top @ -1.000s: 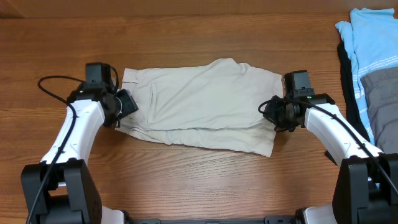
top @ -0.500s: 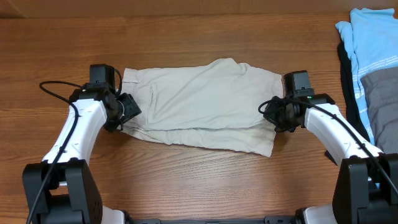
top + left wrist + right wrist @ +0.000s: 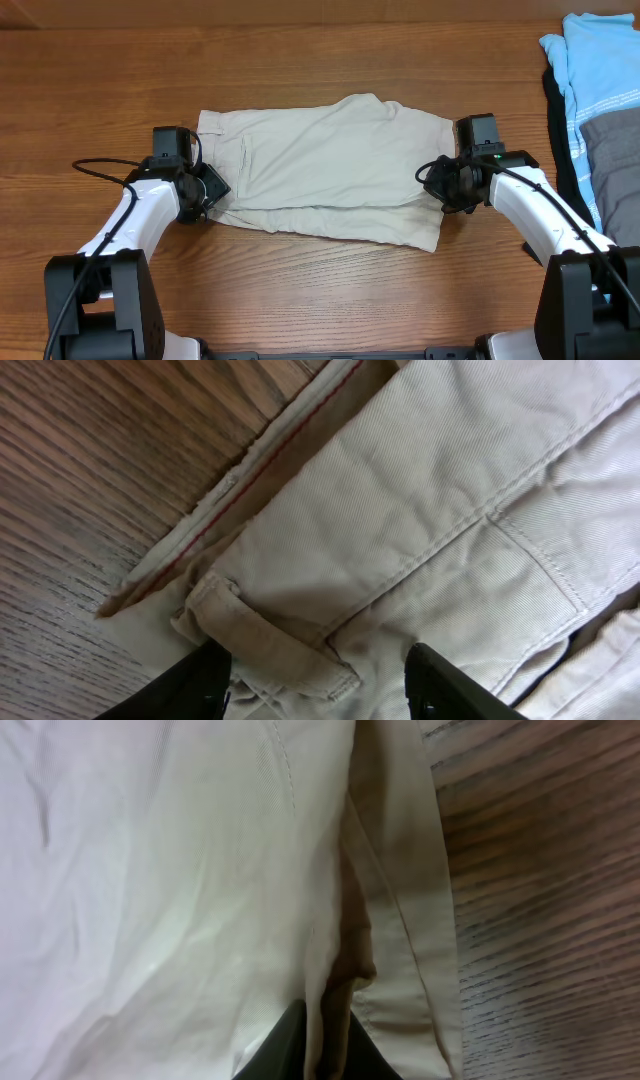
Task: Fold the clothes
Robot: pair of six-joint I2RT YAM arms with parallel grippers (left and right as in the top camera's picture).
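Note:
The beige shorts [image 3: 330, 165] lie folded lengthwise across the table's middle, waistband at the left, leg hems at the right. My left gripper [image 3: 207, 188] is open at the waistband's lower left corner. In the left wrist view its fingers [image 3: 318, 690] straddle a belt loop [image 3: 270, 650] on the waistband. My right gripper [image 3: 440, 183] is shut on the shorts' hem at the right edge. In the right wrist view its fingers [image 3: 325, 1045] pinch a fold of the beige fabric [image 3: 200, 870].
A pile of other garments sits at the far right: a light blue striped one [image 3: 590, 60], a grey one [image 3: 612, 150] and a black one [image 3: 560, 130]. The wooden table [image 3: 320, 60] surrounds the shorts.
My left gripper has moved down and right along the waistband to its lower corner. The right gripper and the shorts have stayed in place.

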